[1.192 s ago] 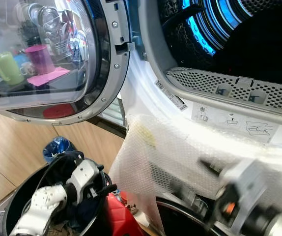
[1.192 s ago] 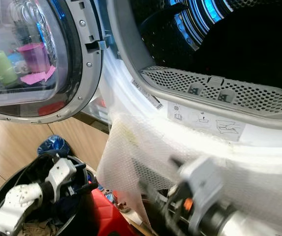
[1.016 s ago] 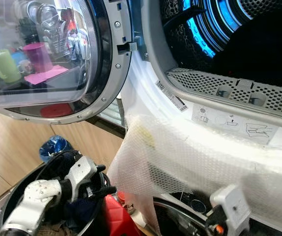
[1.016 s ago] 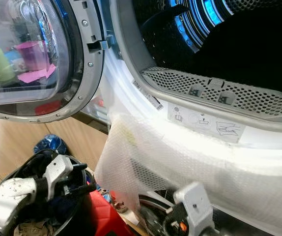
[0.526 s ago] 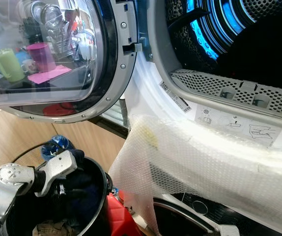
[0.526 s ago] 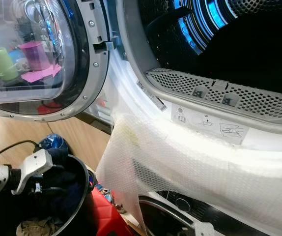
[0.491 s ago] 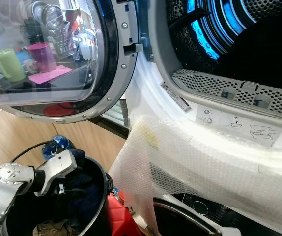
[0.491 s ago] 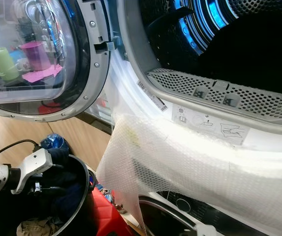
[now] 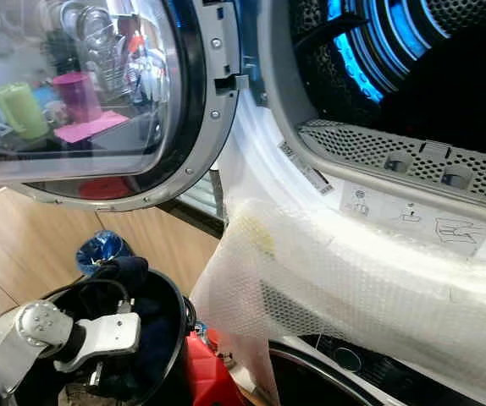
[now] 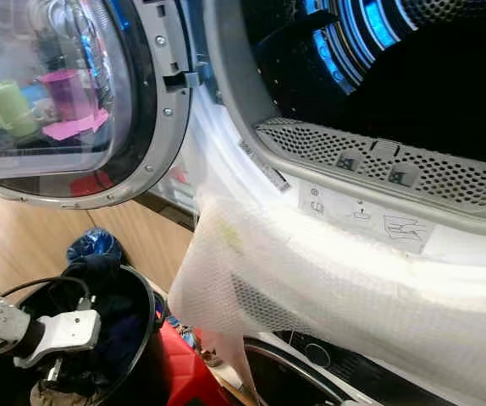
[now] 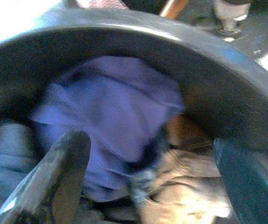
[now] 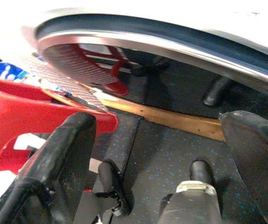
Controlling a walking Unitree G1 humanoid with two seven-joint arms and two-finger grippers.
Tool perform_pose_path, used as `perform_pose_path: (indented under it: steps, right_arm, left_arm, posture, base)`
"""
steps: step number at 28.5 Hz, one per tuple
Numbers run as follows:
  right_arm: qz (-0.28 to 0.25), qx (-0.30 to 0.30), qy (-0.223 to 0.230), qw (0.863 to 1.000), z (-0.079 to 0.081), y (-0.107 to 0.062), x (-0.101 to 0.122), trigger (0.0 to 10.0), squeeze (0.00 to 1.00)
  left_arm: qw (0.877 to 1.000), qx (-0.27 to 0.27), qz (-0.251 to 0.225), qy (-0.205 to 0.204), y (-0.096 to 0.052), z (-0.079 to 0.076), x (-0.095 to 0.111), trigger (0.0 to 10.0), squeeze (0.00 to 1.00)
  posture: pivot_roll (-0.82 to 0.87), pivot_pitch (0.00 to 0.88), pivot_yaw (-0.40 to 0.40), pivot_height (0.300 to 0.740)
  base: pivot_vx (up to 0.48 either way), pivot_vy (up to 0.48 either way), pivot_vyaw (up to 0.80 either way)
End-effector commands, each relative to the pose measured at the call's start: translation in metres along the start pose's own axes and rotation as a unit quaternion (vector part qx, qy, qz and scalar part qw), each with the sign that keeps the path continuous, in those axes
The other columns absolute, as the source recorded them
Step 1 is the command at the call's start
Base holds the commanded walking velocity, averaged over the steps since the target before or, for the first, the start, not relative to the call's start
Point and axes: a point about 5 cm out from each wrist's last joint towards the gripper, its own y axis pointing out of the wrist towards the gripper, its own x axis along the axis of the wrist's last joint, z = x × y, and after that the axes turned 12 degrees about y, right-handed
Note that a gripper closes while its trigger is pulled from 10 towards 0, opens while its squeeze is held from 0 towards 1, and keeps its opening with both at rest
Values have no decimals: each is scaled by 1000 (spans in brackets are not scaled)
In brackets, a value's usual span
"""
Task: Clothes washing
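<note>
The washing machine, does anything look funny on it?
Yes. A sheet of bubble wrap hangs over the front of the machine, just under its open door hole. Packing like that normally comes off before use. The door itself is swung wide open.

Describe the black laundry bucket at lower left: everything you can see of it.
The black laundry bucket is a round, dark, smooth-walled tub that looks like plastic, standing upright low at the robot's left, below the open machine door. Inside lie a blue-purple garment, other dark clothes and a tan piece. The left hand reaches into it with fingers spread apart above the clothes. A red object sits right against its side; whether they touch cannot be told.
</note>
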Motion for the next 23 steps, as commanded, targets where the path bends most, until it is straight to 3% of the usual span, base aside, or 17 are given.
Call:
perform_pose_path:
  steps: [1,7,12,16,17,18,19,23]
  right_arm:
    - [0,-6,5,1000,-1,1,-3,10000,0]
    - [-12,-10,15,1000,-7,2,1,10000,0]
    - [-8,-1,2,1000,-7,3,-1,10000,0]
    - [-13,-6,9,1000,-11,2,1,10000,0]
    - [-14,-7,10,1000,-12,2,2,10000,0]
    - [-15,-7,10,1000,-13,2,3,10000,0]
    - [-15,-7,8,1000,-15,2,4,10000,0]
    - [-15,-4,5,1000,-16,3,6,10000,0]
  left_arm:
    - [1000,3,12,24,3,3,-3,10000,1000]
    - [997,-23,7,77,24,2,0,10000,1000]
    - [997,-25,3,72,34,2,-1,10000,1000]
    - [995,-50,34,77,40,-4,-9,10000,1000]
    - [995,-51,42,75,40,-4,-11,10000,624]
    - [995,-49,49,70,40,-4,-12,10000,129]
    - [995,-43,60,64,42,-3,-15,10000,0]
    - [993,-3,97,67,50,0,-19,10000,0]
  posture:
    - [19,64,124,740]
    - [1,62,107,740]
    - [-13,55,96,740]
    - [-20,55,87,740]
    - [-18,55,83,740]
    - [-17,56,81,740]
    - [-17,57,76,740]
    - [-11,59,64,740]
  base:
    - [0,0,0]
    - [0,0,0]
    - [0,0,0]
    - [0,0,0]
    - [0,0,0]
    - [0,0,0]
    - [0,0,0]
    - [0,0,0]
